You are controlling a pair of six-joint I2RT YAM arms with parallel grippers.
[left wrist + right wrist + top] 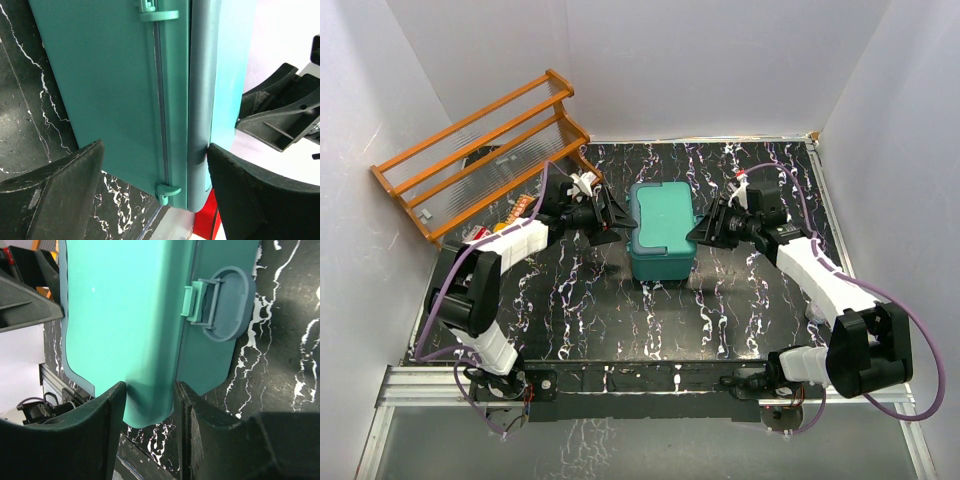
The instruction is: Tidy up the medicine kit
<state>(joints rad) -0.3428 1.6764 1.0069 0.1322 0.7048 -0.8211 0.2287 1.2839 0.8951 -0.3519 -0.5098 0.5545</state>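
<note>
The medicine kit (661, 222) is a teal-green box with its lid down, standing in the middle of the black marbled table. My left gripper (618, 225) is at its left side. In the left wrist view the left gripper (155, 150) is open wide around the kit's hinge side (110, 75); one finger (240, 190) touches the lid and the other stands apart. My right gripper (692, 236) is at the kit's right side. In the right wrist view the right gripper (150, 387) pinches the corner of the lid (125, 315), beside the front latch (196, 301) and handle (231, 305).
An orange slatted rack (480, 150) leans at the back left, with small red and orange items (520, 208) beside it. A red object (205, 222) shows past the kit in the left wrist view. White walls close in the table on three sides.
</note>
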